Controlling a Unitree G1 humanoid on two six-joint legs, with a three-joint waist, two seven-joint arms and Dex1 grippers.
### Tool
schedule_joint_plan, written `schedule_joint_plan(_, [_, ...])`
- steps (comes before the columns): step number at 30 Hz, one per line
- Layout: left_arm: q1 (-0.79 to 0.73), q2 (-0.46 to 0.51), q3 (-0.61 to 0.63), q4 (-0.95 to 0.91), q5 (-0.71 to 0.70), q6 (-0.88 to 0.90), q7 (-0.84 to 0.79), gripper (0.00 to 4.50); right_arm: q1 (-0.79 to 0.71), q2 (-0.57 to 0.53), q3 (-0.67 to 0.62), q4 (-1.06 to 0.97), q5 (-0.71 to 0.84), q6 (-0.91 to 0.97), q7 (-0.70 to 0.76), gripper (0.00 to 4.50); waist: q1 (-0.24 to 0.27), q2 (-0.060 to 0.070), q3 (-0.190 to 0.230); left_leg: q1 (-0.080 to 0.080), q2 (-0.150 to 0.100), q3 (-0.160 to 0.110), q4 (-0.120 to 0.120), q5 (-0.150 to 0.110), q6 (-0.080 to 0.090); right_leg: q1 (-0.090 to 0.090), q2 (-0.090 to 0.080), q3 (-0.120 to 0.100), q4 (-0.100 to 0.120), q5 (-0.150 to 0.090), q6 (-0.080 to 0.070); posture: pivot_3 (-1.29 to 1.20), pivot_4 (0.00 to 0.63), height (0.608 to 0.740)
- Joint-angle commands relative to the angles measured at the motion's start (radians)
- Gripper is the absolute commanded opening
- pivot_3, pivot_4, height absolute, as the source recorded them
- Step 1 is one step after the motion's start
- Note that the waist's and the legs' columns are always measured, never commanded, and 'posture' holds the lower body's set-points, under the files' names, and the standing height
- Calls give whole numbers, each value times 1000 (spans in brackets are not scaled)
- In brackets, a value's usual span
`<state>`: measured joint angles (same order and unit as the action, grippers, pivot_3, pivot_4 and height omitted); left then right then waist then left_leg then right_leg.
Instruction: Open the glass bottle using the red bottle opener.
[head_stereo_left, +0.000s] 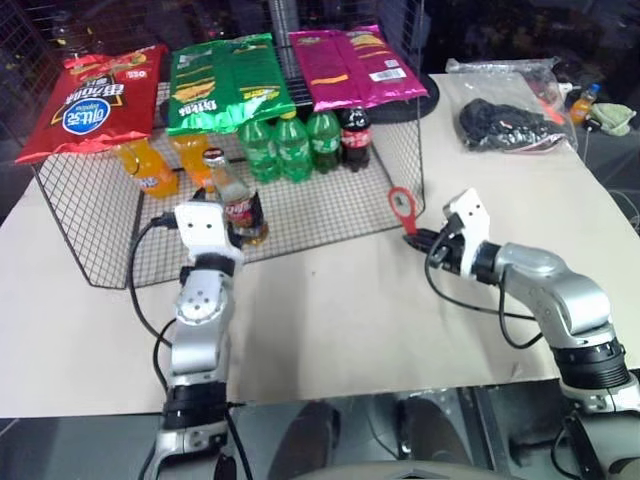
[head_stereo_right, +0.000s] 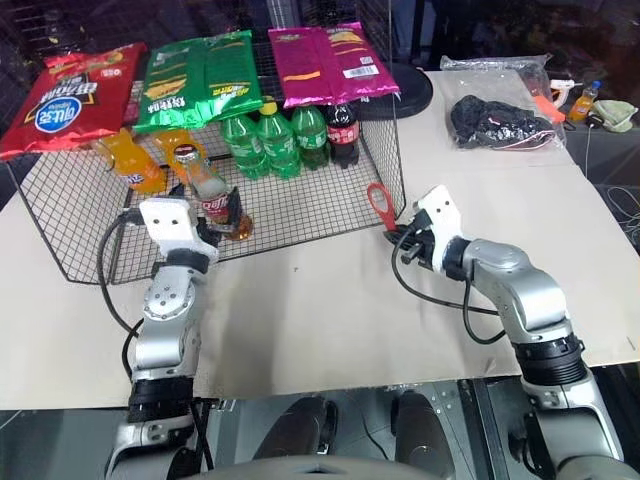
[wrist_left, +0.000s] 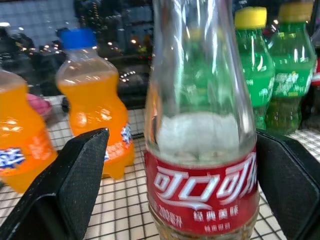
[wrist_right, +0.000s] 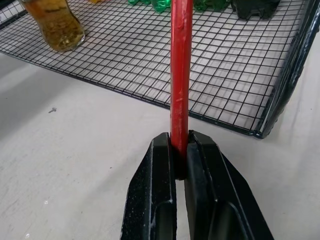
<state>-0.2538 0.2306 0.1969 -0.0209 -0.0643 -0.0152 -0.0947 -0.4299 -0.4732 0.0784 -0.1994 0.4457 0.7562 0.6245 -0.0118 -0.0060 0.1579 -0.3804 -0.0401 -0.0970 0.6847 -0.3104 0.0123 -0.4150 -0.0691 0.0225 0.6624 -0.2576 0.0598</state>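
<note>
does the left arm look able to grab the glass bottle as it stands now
Probably yes. The left pincer is open with a finger on each side of the glass bottle, nothing between them. The orange soda bottles stand behind it, out of the way.

Looks like a robot lab or test room dressed up as a small shop display. A pale beige sheet-covered surface (head_stereo_left: 330, 320) carries a black wire-mesh rack (head_stereo_left: 330, 205) stocked like a store shelf: orange soda plastic bottles (head_stereo_left: 150, 170), green soda plastic bottles (head_stereo_left: 290, 145), a dark plastic cola bottle (head_stereo_left: 355, 138), and on the rack's top a red crisp bag (head_stereo_left: 95, 100), green snack bags (head_stereo_left: 225, 80) and magenta snack bags (head_stereo_left: 355, 65). Off to the far right side lie a clear plastic bag of black cables (head_stereo_left: 510, 125) and loose wires (head_stereo_left: 625, 205), more workshop than retail. Background is dark, with wire grid panels (head_stereo_left: 60, 25) behind.
</note>
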Motion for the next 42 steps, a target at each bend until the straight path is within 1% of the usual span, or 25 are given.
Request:
schedule_joint_plan(1, [-25, 6, 2, 23, -13, -41, -14, 3685, -6, 2, -14, -44, -2, -27, 2, 0, 0, 0, 0, 0, 0, 0, 0, 0, 0, 0, 0, 0, 0, 0, 0, 0, 150, 740])
schedule_joint_plan(2, [-27, 5, 0, 29, -17, -42, -20, 3272, -4, 3, -15, -45, -4, -28, 2, 0, 0, 0, 0, 0, 0, 0, 0, 0, 0, 0, 0, 0, 0, 0, 0, 0, 150, 740])
schedule_joint_plan(3, [-28, 4, -2, 35, -23, -43, -26, 2694, -3, 3, -15, -46, -5, -28, 2, 0, 0, 0, 0, 0, 0, 0, 0, 0, 0, 0, 0, 0, 0, 0, 0, 0, 150, 740])
schedule_joint_plan(5, [-28, 2, -4, 40, -32, -44, -34, 2588, 4, 4, -14, -50, -7, -30, 1, 0, 0, 0, 0, 0, 0, 0, 0, 0, 0, 0, 0, 0, 0, 0, 0, 0, 150, 740])
schedule_joint_plan(12, [-7, 5, -21, -43, -144, -38, -157, 2588, 11, 5, -15, -49, -10, -37, 0, 0, 2, 0, 0, 0, 0, 0, 1, 0, 0, 0, -1, 0, 0, 0, 0, 0, 150, 740])
schedule_joint_plan(15, [-3, 29, -58, -103, -210, 12, -262, 2588, 9, 4, -19, -42, -15, -45, 3, 0, 1, 0, 0, 0, 0, -1, 1, 0, 0, 0, -1, 0, 0, 0, 0, 0, 150, 740])
schedule_joint_plan(21, [28, 125, -146, -211, -310, 149, -472, 2588, -1, 11, -31, -1, -52, -113, -9, 0, -3, 0, 0, -1, 0, -1, 0, 0, 0, 0, 0, -1, 0, 0, 0, 0, 150, 740])
schedule_joint_plan(25, [30, 135, -209, -234, -331, 196, -543, 2588, -7, 19, -41, 21, -67, -144, -18, 0, -3, 0, 0, -1, 0, -1, 0, 0, 0, 0, 0, -1, 0, 0, 0, 0, 150, 740])
schedule_joint_plan(29, [34, 125, -264, -231, -317, 186, -595, 2588, -7, 20, -54, 26, -76, -160, -29, 0, -1, 0, 0, -1, 0, -1, 0, 0, 0, 0, 0, 0, 0, 0, 0, 0, 150, 740])
schedule_joint_plan(40, [44, 105, -263, -189, -298, 126, -639, 2588, 2, 25, -63, 17, -85, -176, -38, 0, 0, 0, 0, -1, 0, -1, 0, 0, 0, 0, 0, -1, 0, 0, 0, 0, 150, 740])
schedule_joint_plan(42, [38, 97, -249, -197, -320, 136, -635, 3623, 0, 26, -63, 19, -85, -177, -37, 0, 1, 0, 0, -1, 0, -1, 0, 0, 0, 0, 0, -1, 0, 0, 0, 0, 150, 740])
